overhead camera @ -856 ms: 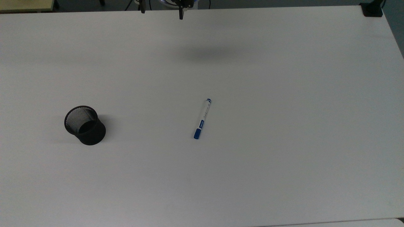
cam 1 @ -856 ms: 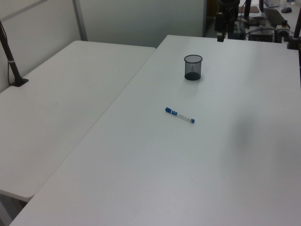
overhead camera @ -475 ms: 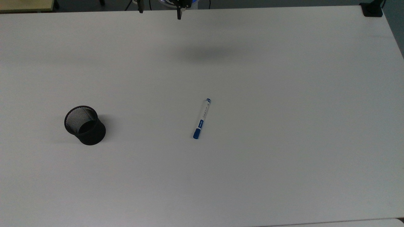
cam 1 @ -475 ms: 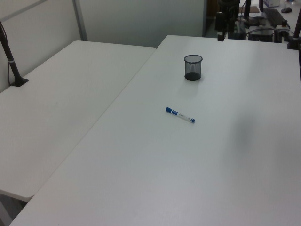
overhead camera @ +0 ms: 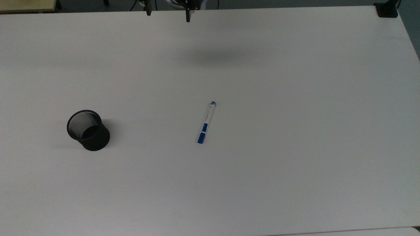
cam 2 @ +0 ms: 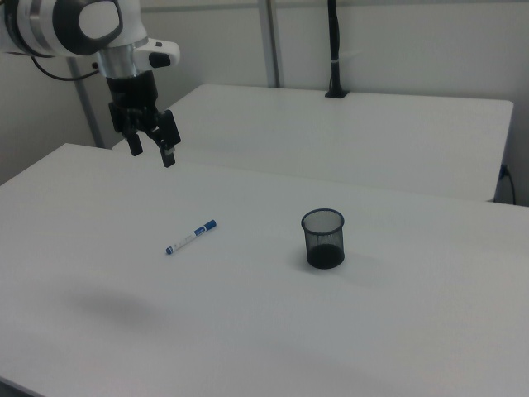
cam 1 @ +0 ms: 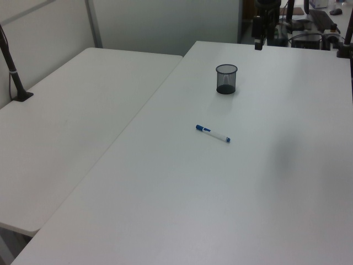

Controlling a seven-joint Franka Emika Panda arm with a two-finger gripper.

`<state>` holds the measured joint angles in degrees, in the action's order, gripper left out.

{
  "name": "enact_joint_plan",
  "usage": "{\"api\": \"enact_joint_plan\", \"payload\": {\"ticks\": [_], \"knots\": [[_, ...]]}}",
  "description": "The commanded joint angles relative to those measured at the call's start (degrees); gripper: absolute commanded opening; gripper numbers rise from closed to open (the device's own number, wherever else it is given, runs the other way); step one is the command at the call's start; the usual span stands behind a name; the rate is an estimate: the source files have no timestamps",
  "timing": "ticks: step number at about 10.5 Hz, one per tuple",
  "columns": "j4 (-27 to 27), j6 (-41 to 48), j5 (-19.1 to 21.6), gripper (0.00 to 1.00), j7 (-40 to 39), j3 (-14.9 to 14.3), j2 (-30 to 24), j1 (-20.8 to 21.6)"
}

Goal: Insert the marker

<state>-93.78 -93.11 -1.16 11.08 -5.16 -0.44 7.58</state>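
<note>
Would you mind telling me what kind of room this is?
Probably a robotics lab: a robot arm's tool hangs open above a plain white table, with camera poles clamped to a neighbouring table.

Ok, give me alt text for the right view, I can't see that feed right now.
A blue-capped white marker lies flat on a white table, apart from an upright black mesh cup toward the right view's right. The robot's open gripper hangs in the air above the table's far left, holding nothing.
</note>
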Motion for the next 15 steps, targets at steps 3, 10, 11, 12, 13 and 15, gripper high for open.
{"api": "enact_joint_plan", "payload": {"ticks": [3,10,11,12,13,15], "knots": [[-0.88,-10.22,2.56,1.00,1.04,0.41,6.13,1.56],[-0.35,-29.65,1.33,0.96,12.03,0.33,21.95,4.64],[-0.35,-30.28,0.72,0.93,12.03,0.33,23.45,4.99],[-0.27,-30.55,0.19,0.86,12.38,0.33,24.86,5.78],[-0.35,-31.68,-0.42,0.78,12.56,0.33,26.09,5.87],[-0.26,-33.97,-2.00,0.71,14.57,0.33,28.46,6.92]]}}
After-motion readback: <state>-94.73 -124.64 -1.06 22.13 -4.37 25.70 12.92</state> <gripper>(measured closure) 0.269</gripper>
